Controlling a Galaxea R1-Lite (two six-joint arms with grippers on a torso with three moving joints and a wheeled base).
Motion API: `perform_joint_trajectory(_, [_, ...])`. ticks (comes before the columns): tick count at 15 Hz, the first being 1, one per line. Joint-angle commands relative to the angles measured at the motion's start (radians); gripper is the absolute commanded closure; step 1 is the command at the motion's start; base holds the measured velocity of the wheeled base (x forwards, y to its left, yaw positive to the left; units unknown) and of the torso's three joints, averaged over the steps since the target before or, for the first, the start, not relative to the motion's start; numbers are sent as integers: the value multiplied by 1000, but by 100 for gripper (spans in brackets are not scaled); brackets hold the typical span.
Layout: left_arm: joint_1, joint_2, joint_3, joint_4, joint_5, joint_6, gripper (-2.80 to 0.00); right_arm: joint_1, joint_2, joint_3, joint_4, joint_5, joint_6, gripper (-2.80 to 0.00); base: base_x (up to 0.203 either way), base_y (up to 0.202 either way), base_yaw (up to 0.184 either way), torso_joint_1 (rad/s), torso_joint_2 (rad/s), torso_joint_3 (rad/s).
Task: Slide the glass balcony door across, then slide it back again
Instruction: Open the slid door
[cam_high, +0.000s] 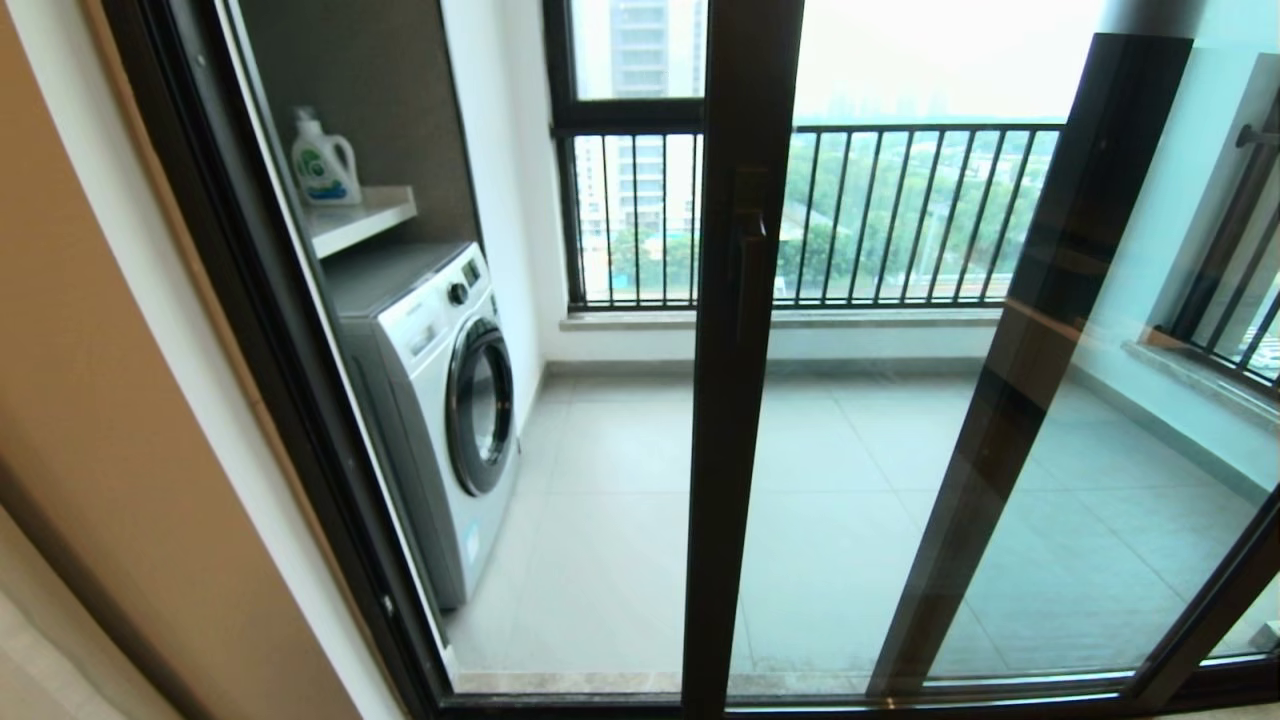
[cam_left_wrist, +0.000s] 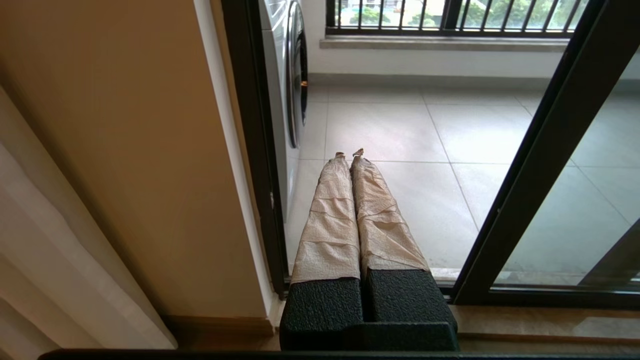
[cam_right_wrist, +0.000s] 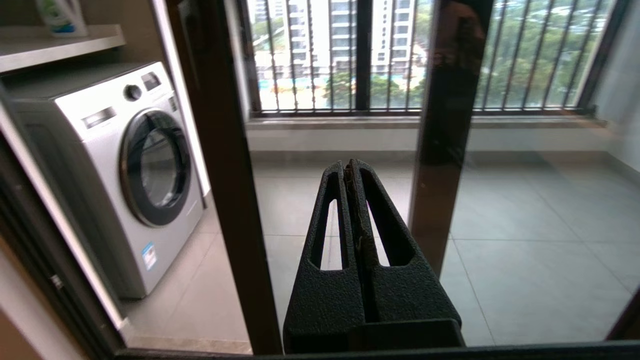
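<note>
The glass balcony door (cam_high: 740, 400) has a dark brown upright with a slim handle (cam_high: 752, 250) midway up. It stands partly slid to the right, and a gap shows between it and the left frame (cam_high: 300, 400). Neither gripper shows in the head view. My left gripper (cam_left_wrist: 350, 154), its fingers wrapped in beige tape, is shut and empty. It sits low by the floor track and points into the gap left of the door upright (cam_left_wrist: 530, 170). My right gripper (cam_right_wrist: 348, 167) is shut and empty, in front of the glass just right of the door upright (cam_right_wrist: 220, 150).
A white washing machine (cam_high: 440, 400) stands on the balcony's left side, under a shelf (cam_high: 360, 215) with a detergent bottle (cam_high: 322, 160). A black-framed window with railing bars (cam_high: 900, 210) closes the far side. A second panel's upright (cam_high: 1020, 350) overlaps on the right. A beige wall (cam_high: 120, 400) borders the left.
</note>
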Motion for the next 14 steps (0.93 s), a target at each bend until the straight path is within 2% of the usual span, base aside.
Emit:
perform_joint_trajectory(1, [0, 2, -1, 0, 0, 1, 0, 1, 282, -146, -3, 125, -9, 0, 0, 0, 0, 0, 0, 0])
perform_joint_trajectory(3, [0, 2, -1, 0, 2, -1, 0, 12, 420, -225, -5, 214, -30, 0, 0, 0, 0, 0, 0, 0])
perform_joint_trajectory(4, [0, 2, -1, 0, 0, -1, 0, 37, 486, -263, -5, 233, -40, 0, 0, 0, 0, 0, 0, 0])
perform_joint_trajectory(8, [0, 2, 1, 0, 2, -1, 0, 118, 741, -398, -19, 223, -55, 0, 0, 0, 0, 0, 0, 0])
perform_joint_trajectory(9, [0, 2, 1, 0, 1, 0, 0, 147, 819, -424, -42, 203, -61, 0, 0, 0, 0, 0, 0, 0])
perform_joint_trajectory(11, [0, 2, -1, 0, 0, -1, 0, 282, 962, -475, -119, 106, -75, 0, 0, 0, 0, 0, 0, 0])
perform_joint_trajectory(12, [0, 2, 1, 0, 0, 0, 0, 350, 1032, -499, -175, 46, -67, 0, 0, 0, 0, 0, 0, 0])
perform_joint_trajectory(14, [0, 2, 1, 0, 0, 0, 0, 456, 1157, -563, -278, -25, -19, 0, 0, 0, 0, 0, 0, 0])
